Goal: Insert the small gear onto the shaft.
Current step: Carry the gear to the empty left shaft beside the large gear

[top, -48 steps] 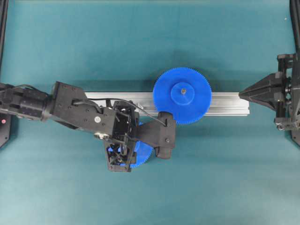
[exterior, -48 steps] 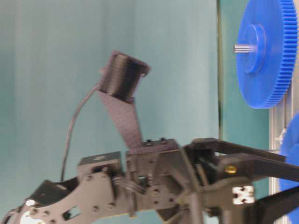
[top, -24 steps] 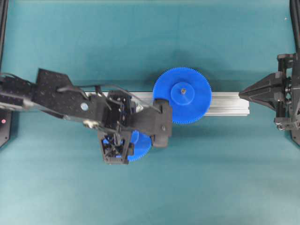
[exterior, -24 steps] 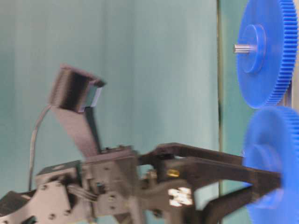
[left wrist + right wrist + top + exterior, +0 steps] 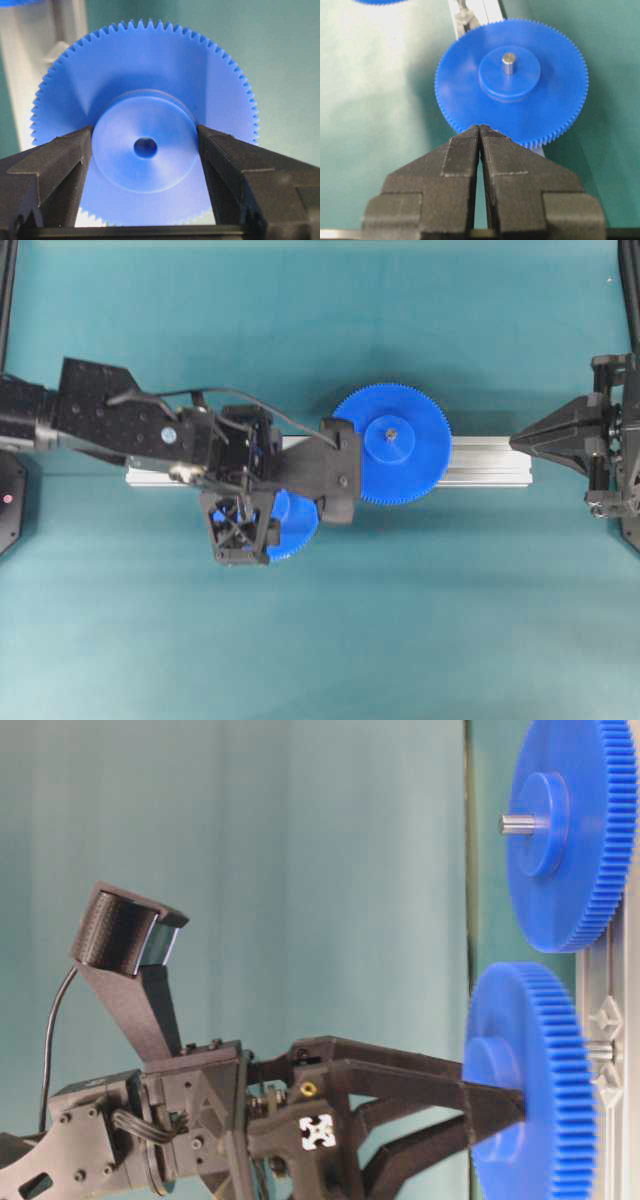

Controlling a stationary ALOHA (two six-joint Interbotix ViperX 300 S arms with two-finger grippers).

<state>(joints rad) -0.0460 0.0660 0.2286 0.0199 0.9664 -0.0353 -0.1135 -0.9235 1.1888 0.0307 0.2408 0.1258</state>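
My left gripper is shut on the raised hub of the small gear, a blue toothed disc with a dark centre hole. One finger presses each side of the hub. In the table-level view the gear is held off the rail, and the shaft, a small grey pin with a shiny angular base, shows just behind the gear's rim. I cannot tell whether the pin touches it. From overhead the left gripper covers much of the gear; the shaft is hidden there. My right gripper is shut and empty.
The wider blue gear sits on its own pin on the aluminium rail, close to the small gear. The rail runs left to right across the teal table. The right gripper sits just off the rail's right end.
My left arm has lifted the small gear higher and moved it towards the rail. The right arm has not moved.
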